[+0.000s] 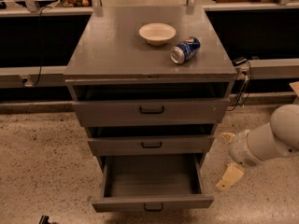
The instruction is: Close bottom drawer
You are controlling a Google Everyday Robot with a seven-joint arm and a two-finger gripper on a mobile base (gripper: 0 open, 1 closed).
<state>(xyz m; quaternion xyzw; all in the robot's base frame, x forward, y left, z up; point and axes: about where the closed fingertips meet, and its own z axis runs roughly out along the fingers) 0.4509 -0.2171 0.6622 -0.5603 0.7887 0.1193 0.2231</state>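
Bottom drawer (152,202) stands pulled out at lower centre of frame, front panel running left-right. Claw (223,161) is at lower right, just beside the drawer's right side (fingers spread, holding nothing). Front panel lies down-left of claw; closing likely needs an up-frame push.

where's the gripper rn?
Lower right of the camera view: the gripper is low down, just right of the pulled-out bottom drawer and apart from it.
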